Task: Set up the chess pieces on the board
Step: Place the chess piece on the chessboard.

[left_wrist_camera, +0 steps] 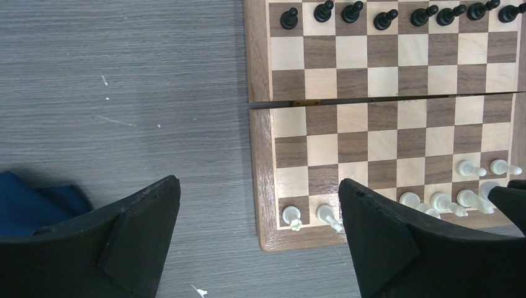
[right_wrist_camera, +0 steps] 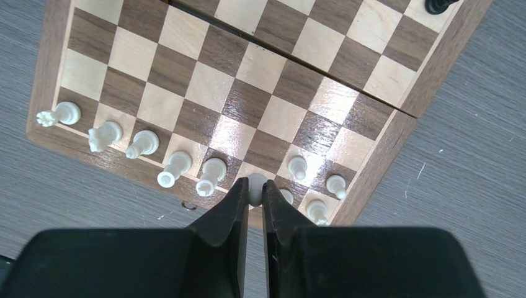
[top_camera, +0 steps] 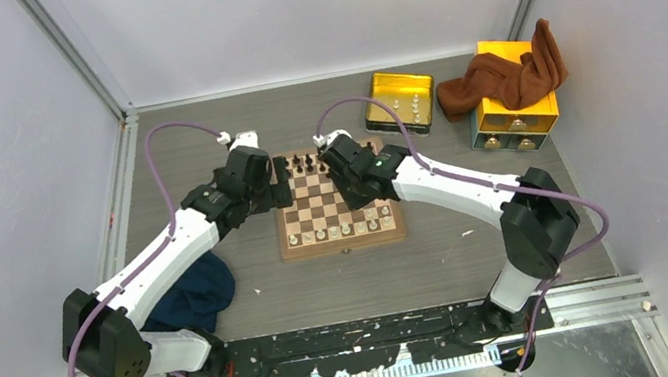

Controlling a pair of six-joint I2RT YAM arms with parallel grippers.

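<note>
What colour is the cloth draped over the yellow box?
Rusty brown; the cloth shows best in the top external view.

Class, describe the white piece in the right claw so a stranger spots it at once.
Find the wooden chessboard mid-table, then the white row along its near edge. Toward that row's right end, one cream piece is pinched in the right claw, unlike its free-standing neighbours.

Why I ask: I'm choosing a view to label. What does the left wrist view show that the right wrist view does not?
Only the left wrist view: a whole row of dark pieces, a blue cloth, and the left gripper wide open, holding nothing. Only the right wrist view: the right gripper closed on a white piece; just one dark piece shows there. Both: the wooden board, white pieces lined along one edge, and the grey table.
</note>
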